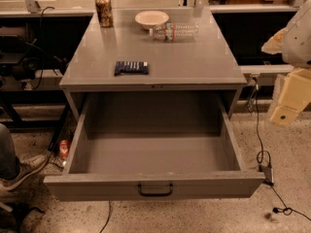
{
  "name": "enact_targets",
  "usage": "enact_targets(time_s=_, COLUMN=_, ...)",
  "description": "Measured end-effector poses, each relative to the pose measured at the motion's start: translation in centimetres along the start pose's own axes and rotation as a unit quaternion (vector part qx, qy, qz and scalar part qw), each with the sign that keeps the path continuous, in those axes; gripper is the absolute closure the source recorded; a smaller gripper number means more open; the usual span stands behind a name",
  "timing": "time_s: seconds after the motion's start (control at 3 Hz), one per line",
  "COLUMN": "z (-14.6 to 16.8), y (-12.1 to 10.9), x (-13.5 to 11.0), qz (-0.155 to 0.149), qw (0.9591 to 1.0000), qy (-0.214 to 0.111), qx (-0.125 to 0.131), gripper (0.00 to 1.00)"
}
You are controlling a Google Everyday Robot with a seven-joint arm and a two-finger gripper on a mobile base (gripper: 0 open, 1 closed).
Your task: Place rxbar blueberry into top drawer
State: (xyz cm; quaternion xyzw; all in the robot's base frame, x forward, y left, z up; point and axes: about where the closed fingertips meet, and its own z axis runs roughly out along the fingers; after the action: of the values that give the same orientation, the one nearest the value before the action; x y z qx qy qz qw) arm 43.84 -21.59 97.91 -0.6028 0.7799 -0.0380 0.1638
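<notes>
The rxbar blueberry (131, 67) is a flat dark navy wrapper lying on the grey cabinet top (194, 62), near its front edge and left of centre. The top drawer (155, 186) is pulled fully open below it, with a black centre handle (155, 190); nothing lies inside it. My arm's cream-coloured parts reach in at the right edge of the view. My gripper (287, 103) hangs there, to the right of the cabinet and well away from the bar, well above the height of the cabinet top.
A brown can (104, 10) stands at the back left of the cabinet top. A pale bowl (151, 19) and a clear plastic bottle (174, 32) lying on its side are at the back centre. Cables (262, 149) run over the floor to the right. A person's shoe (22, 169) is at the left.
</notes>
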Motion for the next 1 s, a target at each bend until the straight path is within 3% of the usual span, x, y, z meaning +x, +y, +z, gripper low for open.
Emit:
enact_targets(time_s=0.33, z=0.3, y=-0.4, x=-0.3, qz=0.003, qw=1.0, qy=-0.005, qx=0.002, gripper=0.0)
enact_targets(time_s=1.0, z=5.3, y=-5.0, x=-4.6, qz=0.05, qw=0.9964, qy=-0.068, qx=0.012, gripper=0.0)
